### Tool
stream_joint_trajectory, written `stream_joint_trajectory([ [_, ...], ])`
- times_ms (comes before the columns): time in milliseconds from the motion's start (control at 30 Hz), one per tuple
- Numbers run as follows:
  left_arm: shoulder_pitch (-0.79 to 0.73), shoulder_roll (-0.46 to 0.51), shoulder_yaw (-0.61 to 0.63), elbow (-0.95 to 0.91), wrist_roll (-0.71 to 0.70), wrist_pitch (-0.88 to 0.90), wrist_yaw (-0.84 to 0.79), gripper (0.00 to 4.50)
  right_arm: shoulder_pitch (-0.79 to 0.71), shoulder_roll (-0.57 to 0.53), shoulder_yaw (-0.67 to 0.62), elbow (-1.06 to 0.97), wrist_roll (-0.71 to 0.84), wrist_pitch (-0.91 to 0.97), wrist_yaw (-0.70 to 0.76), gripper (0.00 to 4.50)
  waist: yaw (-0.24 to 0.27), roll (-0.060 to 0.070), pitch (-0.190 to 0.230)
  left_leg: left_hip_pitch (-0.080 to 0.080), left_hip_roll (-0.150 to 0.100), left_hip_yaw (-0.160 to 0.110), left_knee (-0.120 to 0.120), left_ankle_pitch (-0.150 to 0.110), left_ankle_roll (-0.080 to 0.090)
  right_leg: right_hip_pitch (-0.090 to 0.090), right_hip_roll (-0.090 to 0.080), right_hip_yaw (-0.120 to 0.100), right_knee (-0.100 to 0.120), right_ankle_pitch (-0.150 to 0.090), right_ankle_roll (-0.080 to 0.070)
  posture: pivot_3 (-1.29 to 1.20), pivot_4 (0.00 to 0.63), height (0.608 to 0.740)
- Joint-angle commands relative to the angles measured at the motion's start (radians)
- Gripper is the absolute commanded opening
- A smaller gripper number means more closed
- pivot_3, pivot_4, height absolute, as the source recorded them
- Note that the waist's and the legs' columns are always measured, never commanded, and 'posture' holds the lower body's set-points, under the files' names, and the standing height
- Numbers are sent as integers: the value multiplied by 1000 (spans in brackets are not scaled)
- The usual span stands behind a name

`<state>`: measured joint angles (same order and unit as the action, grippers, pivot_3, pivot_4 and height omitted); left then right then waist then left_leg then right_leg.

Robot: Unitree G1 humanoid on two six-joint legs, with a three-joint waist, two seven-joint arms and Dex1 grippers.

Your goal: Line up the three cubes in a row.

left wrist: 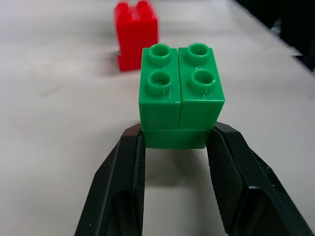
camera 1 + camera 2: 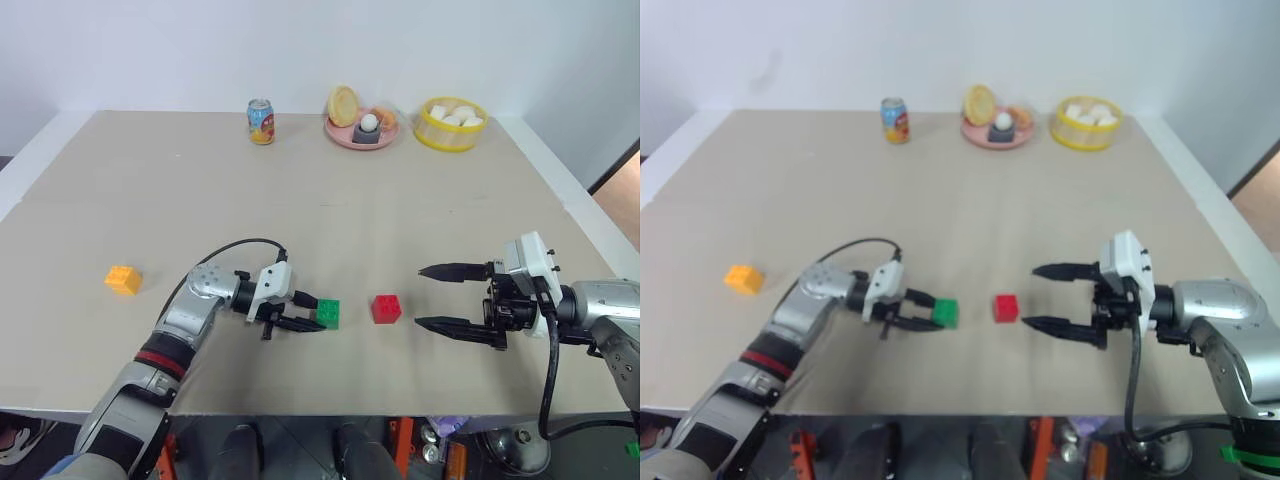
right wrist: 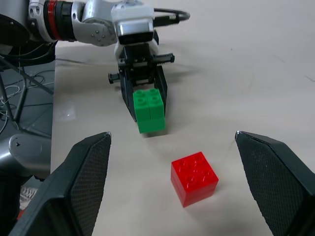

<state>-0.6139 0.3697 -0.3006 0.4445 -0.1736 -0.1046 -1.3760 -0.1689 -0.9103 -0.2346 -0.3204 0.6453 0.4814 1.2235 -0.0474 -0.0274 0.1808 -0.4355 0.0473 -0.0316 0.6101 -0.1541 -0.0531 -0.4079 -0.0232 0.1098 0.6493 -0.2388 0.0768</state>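
Gripping the green cube (image 1: 179, 101) between its two black fingers (image 1: 123, 187), the left gripper (image 2: 312, 317) holds it by the lower edge, studs up; whether the cube touches the table (image 2: 330, 190) cannot be told. The red cube (image 2: 386, 308) sits on the table just beyond the green one, along the line the left gripper points, with a small gap between them. The right gripper (image 2: 432, 297) faces the left one from the other side of the red cube, its jaws spread wide and holding nothing, the red cube lying just ahead of its fingertips. The orange-yellow cube (image 2: 123, 279) rests well apart, behind the left gripper and out past that arm's elbow. Far across the table from both grippers stand a soda can (image 2: 261, 121), a pink plate (image 2: 362, 131) and a yellow bowl (image 2: 451, 125).
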Motion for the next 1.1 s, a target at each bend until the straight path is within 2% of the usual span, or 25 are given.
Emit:
stream_joint_trajectory([
  [33,5,3,15,-15,28,-16,58,1252,-26,7,-1,5,8,-11,-9,4174,0,0,0,0,0,0,0,0,0,0,0,0,0,0,0,0,150,740],
  [533,70,27,-6,-140,17,83,67,1252,-76,16,32,42,-10,-22,-16,4174,0,0,0,0,0,0,1,0,0,0,0,0,0,1,0,0,150,740],
  [967,43,13,-4,-82,38,61,86,1252,-78,18,28,40,-18,-22,-30,4174,0,0,0,0,0,0,1,0,0,0,0,0,0,1,0,0,150,740],
  [1033,31,5,5,-61,47,51,111,2271,-80,18,29,40,-18,-22,-32,4174,0,0,0,0,0,0,1,0,0,1,0,0,0,1,1,0,150,740],
  [1100,22,-1,9,-43,51,48,126,2884,-82,19,30,42,-18,-22,-34,4174,0,0,0,0,0,0,2,0,0,1,0,0,0,1,1,0,150,740],
])
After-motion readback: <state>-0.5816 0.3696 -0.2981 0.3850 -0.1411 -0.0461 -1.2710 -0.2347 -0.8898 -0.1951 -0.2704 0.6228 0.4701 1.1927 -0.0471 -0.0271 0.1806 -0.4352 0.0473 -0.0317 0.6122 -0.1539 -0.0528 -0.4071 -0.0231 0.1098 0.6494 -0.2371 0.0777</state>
